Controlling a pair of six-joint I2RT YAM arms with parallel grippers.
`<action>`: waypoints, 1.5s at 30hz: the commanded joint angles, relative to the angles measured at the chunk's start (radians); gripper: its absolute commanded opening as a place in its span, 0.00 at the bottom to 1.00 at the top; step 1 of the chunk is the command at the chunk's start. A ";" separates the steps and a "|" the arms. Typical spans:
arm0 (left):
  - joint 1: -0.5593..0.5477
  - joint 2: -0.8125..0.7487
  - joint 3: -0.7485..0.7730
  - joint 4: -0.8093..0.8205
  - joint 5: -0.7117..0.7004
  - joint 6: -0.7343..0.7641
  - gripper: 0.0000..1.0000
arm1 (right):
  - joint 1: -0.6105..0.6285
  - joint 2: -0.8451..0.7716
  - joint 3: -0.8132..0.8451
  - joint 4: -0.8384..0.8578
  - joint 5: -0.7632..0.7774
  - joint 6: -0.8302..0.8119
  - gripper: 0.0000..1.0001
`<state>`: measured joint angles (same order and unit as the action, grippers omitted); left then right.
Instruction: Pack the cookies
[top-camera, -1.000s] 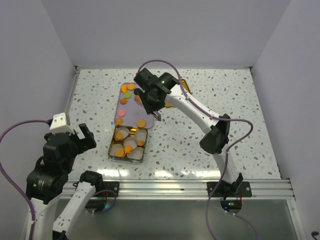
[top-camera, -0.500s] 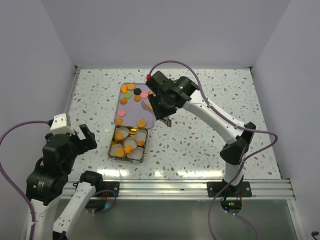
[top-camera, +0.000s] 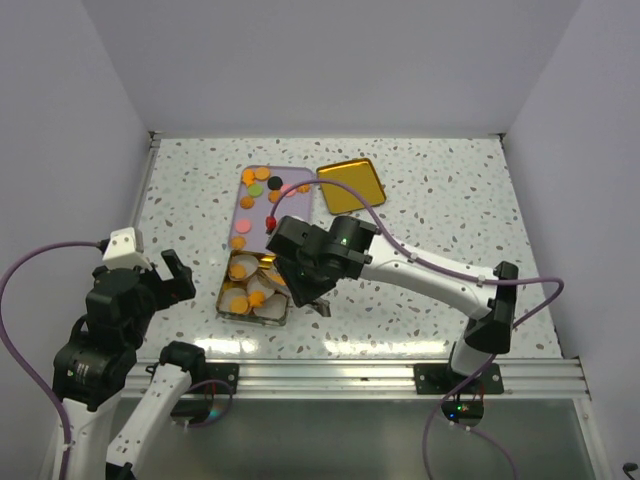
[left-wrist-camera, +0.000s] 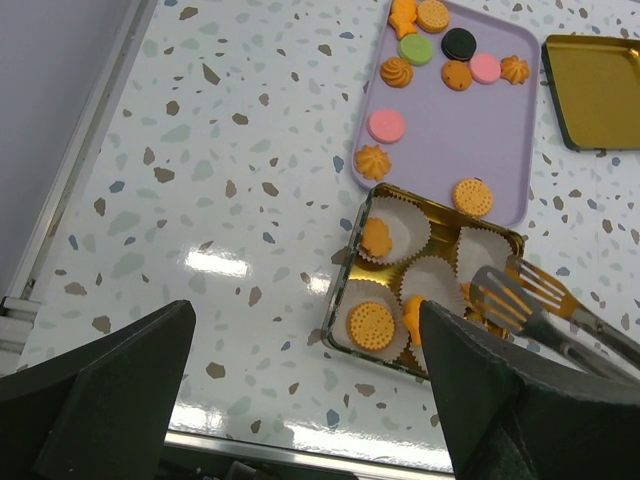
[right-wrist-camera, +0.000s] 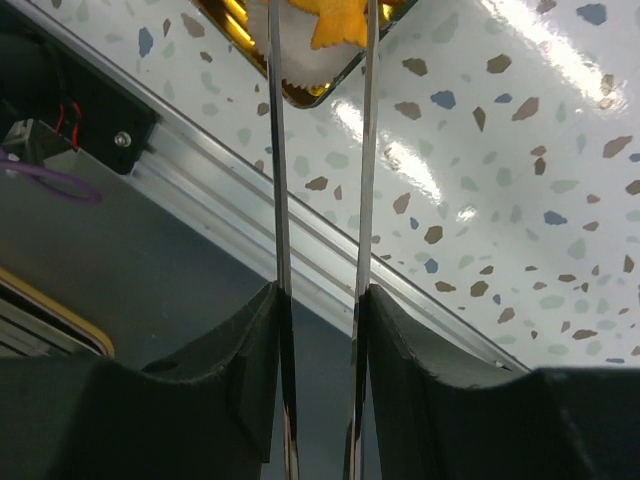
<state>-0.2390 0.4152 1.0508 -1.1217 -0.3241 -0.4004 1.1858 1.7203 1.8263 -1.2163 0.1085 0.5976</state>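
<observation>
Several cookies (top-camera: 262, 186), mostly orange with pink, green and black ones, lie on a lilac tray (top-camera: 295, 205). More sit in white paper cups in a gold tin (left-wrist-camera: 350, 262) just in front of it. My right gripper (right-wrist-camera: 320, 290) is shut on metal tongs (right-wrist-camera: 275, 150), and an orange star cookie (right-wrist-camera: 335, 22) sits between the blades above a paper cup at the tin's near edge. In the left wrist view the tongs (left-wrist-camera: 530, 300) reach over the tin's right side. My left gripper (left-wrist-camera: 310, 400) hangs open and empty at the table's near left, apart from the tin.
The tin's gold lid (top-camera: 350, 185) lies flat right of the tray. An aluminium rail (top-camera: 380, 375) runs along the table's near edge, close below the tongs. White walls close in the left, back and right sides.
The right arm has swung from above the tray toward the near edge and now stands over the tin, uncovering the lid. The left arm has barely moved.
</observation>
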 joint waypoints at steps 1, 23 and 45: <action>-0.009 -0.010 0.000 0.051 0.019 0.023 1.00 | 0.050 -0.024 -0.019 0.075 -0.012 0.087 0.26; -0.008 -0.035 0.000 0.051 0.036 0.032 1.00 | 0.109 -0.002 -0.148 0.135 0.026 0.182 0.26; -0.008 -0.030 0.000 0.049 0.036 0.034 1.00 | 0.109 -0.008 -0.131 0.109 0.076 0.172 0.48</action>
<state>-0.2390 0.3878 1.0508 -1.1156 -0.2947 -0.3962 1.2949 1.7473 1.6547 -1.1027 0.1402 0.7601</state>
